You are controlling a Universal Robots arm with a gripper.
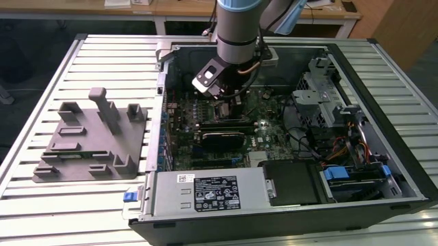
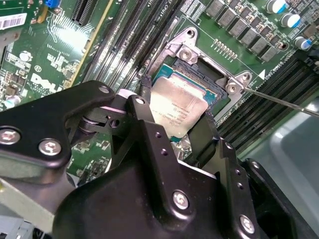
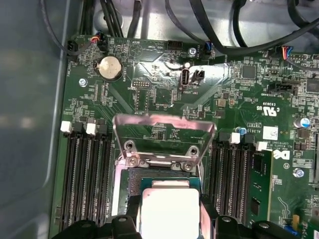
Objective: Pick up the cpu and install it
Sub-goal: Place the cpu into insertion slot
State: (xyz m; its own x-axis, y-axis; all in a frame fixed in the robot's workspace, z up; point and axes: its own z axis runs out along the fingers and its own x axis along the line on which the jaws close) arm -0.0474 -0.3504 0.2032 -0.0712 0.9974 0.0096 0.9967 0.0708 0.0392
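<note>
Over the open CPU socket [image 2: 199, 73] on the motherboard [image 2: 60, 40], inside the computer case [image 1: 383, 154], the claw [image 2: 177, 112] is grasping the cpu [image 2: 174, 107] by two opposite edges, silver top facing up.

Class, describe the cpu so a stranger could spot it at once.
Find the open computer case and its green motherboard. Over the metal-framed socket between black memory slots, the gripper holds the cpu: the only flat, shiny silver-grey square among green board and black parts.
</note>
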